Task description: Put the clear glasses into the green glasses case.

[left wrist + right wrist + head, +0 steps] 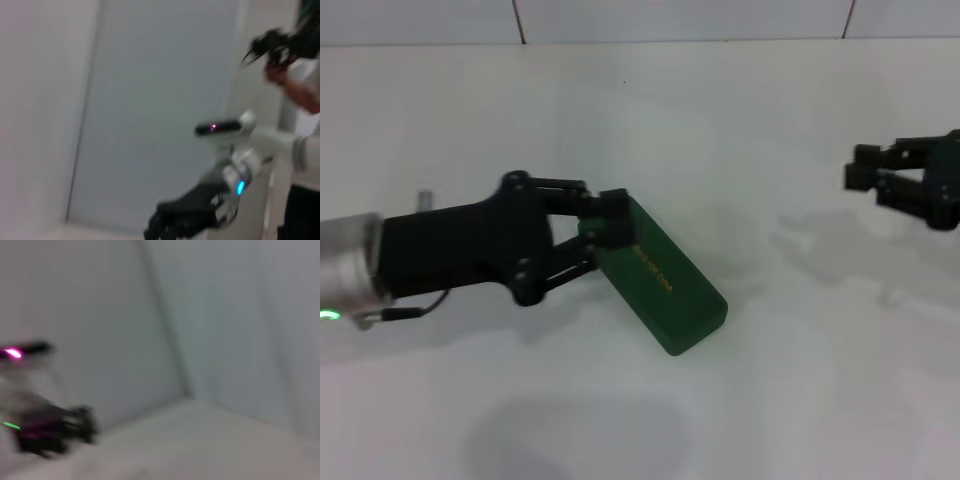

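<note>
The green glasses case [665,280] lies closed and slanted on the white table, its gold lettering facing up. My left gripper [602,224] is at the case's upper left end, with its fingers well above that end and holding nothing. My right gripper [858,168] hangs at the right, apart from the case, its fingers a little apart and holding nothing. A faint outline on the table below it is its shadow. The right wrist view shows the left gripper [75,427] far off and blurred. The right gripper [172,222] appears dark in the left wrist view.
The white table [650,120] runs back to a tiled wall [680,18]. In the left wrist view a person [300,90] stands beside the robot's body, past my right arm [245,165].
</note>
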Controlling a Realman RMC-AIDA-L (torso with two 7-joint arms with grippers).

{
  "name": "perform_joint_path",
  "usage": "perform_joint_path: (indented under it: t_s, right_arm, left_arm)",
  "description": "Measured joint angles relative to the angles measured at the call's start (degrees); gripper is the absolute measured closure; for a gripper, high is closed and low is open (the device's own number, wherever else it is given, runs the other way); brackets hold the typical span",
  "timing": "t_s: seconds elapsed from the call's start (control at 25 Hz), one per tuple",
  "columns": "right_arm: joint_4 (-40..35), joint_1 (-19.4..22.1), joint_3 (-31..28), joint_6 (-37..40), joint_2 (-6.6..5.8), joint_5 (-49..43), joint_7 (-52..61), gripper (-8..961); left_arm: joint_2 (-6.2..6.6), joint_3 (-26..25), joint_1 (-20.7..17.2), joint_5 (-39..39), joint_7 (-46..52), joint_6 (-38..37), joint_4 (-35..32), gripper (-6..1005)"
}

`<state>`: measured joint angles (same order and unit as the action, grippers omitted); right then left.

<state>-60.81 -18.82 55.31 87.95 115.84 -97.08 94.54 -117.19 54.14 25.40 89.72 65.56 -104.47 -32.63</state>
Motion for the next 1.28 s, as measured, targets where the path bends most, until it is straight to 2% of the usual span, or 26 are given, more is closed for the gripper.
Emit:
perform_joint_path:
  t_s: [0.04, 0.16, 0.32, 0.44, 0.6, 0.76, 0.88, 1.28]
  right_arm:
    - [3.4, -0.2, 0.9, 5.6, -0.03, 5.8, -5.0, 792]
    - [6.3, -0.3, 2.8, 10.9, 0.09, 10.9, -9.3, 663]
    - [7.1, -1.0, 10.0, 11.2, 0.08, 12.2, -10.3, 484]
    - [7.1, -1.7, 15.0, 9.7, 0.06, 11.9, -10.4, 345]
    - [7.3, -3.0, 18.6, 8.0, 0.04, 11.9, -9.8, 276]
    - [7.0, -3.5, 19.1, 7.9, 0.03, 11.9, -9.7, 208]
    - [6.8, -3.5, 19.6, 8.1, 0.09, 12.1, -9.8, 156]
    - [6.8, -3.3, 20.2, 8.5, 0.10, 12.6, -10.3, 154]
  left_arm:
    - [0.34, 0.0, -0.5, -0.8, -0.8, -1.3, 0.0, 767]
    - [0.79, 0.2, -1.0, -0.7, -0.7, -2.5, 0.0, 690]
    - [2.04, 0.4, -0.9, 0.8, 3.0, -5.2, 0.3, 562]
    - [2.88, 0.4, -0.7, 0.9, 4.5, -7.7, 0.3, 505]
    - [3.77, 0.4, -0.7, 1.3, 5.2, -8.3, 0.3, 429]
    - [4.33, 0.4, -0.8, 1.4, 5.9, -8.3, 0.3, 353]
    - [4.59, 0.4, -1.0, 2.1, 6.1, -8.4, 0.3, 346]
    - [4.86, 0.4, -1.4, 4.3, 6.7, -8.5, 0.3, 335]
